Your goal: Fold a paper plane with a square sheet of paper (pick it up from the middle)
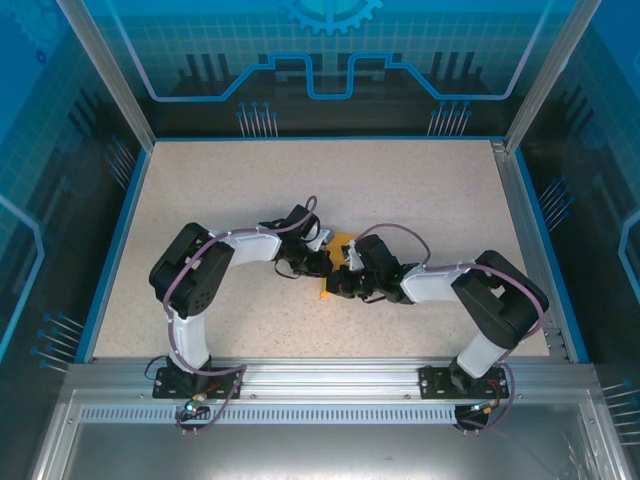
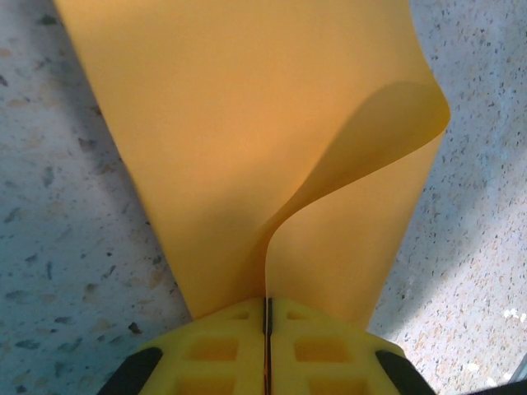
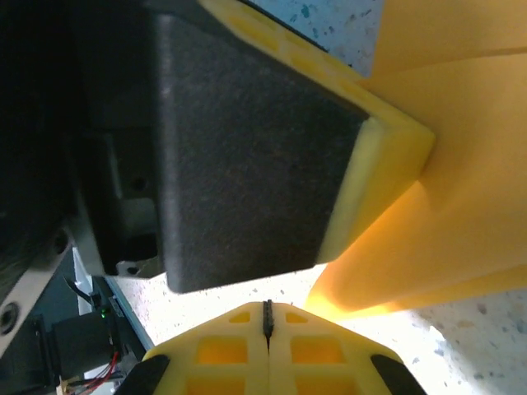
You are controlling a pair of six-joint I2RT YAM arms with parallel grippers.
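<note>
The square sheet of paper [image 2: 247,123] lies orange-yellow in the middle of the speckled counter [image 1: 200,180], one side curling up in a loose loop. On the left arm [image 1: 250,245] the jaws are clamped on its near end. On the right arm [image 1: 430,283] the jaws are pressed together just beside the sheet

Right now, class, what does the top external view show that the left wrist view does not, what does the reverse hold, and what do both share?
The top external view adds the layout: the white left arm and the white right arm meeting over the middle of the speckled beige table. The left wrist view adds the grip: the left gripper shut on the edge of the orange-yellow square paper sheet, one flap curling upward. Both share the sheet and the tabletop.
</note>
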